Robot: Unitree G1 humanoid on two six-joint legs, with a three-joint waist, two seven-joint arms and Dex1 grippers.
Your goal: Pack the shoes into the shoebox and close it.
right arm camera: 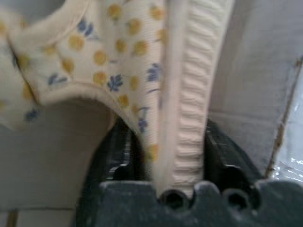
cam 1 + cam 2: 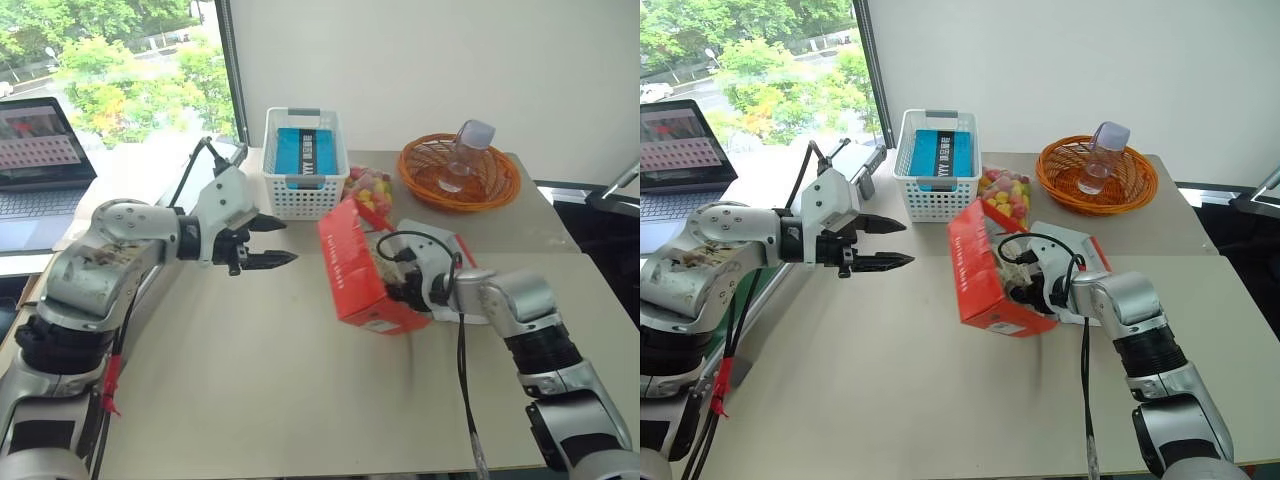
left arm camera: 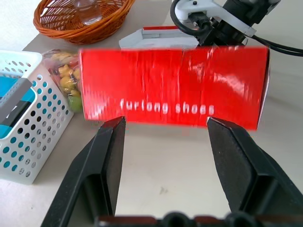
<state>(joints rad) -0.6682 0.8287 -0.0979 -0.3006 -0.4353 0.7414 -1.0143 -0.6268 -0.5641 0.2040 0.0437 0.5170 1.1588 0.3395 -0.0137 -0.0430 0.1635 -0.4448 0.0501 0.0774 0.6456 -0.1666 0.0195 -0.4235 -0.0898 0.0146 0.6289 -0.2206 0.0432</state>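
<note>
The right gripper (image 1: 163,156) is down inside the shoebox (image 2: 352,268), and its wrist view shows a shoe (image 1: 180,85) sitting right between its fingers: ribbed cream edge and a dotted lining on one side of it. The fingers (image 1: 227,161) look a bit slack around that edge, so it can't be told whether it's pinching the shoe or just letting go. The box itself is tipped up on the table, its red side wall with the white lettering facing the left gripper (image 2: 262,243), long axis running crosswise to that pincer's pointing direction.

The left gripper hangs in the air, about half open and holding nothing, a short gap ahead of it to the red wall, the box reaching past both of its fingers (image 3: 106,156). So the left is the free one and nearest the outside of the box; probably it steadies or flips that wall or lid once the right backs out of the box.
</note>
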